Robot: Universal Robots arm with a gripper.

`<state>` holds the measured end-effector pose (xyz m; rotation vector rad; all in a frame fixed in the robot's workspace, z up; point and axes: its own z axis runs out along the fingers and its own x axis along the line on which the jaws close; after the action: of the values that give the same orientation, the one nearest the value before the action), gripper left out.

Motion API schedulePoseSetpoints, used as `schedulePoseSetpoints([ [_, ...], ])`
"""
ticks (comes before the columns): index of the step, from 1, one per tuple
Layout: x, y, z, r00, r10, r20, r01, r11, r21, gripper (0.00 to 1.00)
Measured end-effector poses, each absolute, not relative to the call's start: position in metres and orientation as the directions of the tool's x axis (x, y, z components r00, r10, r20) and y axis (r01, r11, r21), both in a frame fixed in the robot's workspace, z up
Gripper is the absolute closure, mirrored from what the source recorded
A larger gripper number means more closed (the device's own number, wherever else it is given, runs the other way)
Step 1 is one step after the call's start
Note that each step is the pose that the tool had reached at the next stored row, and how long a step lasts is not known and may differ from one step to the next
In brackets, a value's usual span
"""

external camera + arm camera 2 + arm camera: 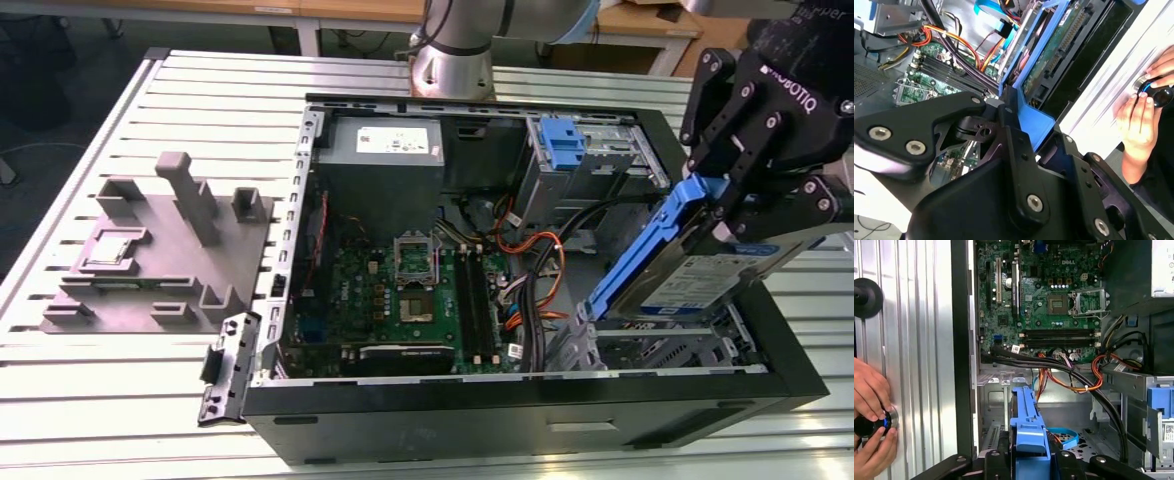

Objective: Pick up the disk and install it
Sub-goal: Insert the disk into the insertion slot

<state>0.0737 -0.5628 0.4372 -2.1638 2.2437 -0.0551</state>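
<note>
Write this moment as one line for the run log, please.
gripper: shut on disk | disk: tilted, lower end inside open computer case, exterior view's right | install: disk not lying flat yet

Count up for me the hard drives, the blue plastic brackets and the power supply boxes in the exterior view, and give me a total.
Hard drives: 1, the disk, gripped by the gripper
Blue plastic brackets: 2, one along the disk's edge, one bare
Power-supply box: 1
Total: 4
</note>
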Motion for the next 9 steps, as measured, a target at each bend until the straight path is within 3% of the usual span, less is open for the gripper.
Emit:
schedulePoseSetpoints([
  [9, 0.0703, -0.5630, 0.4310, -0.036, -0.999, 0.007, -0.998, 0.036, -0.046, 0.64],
])
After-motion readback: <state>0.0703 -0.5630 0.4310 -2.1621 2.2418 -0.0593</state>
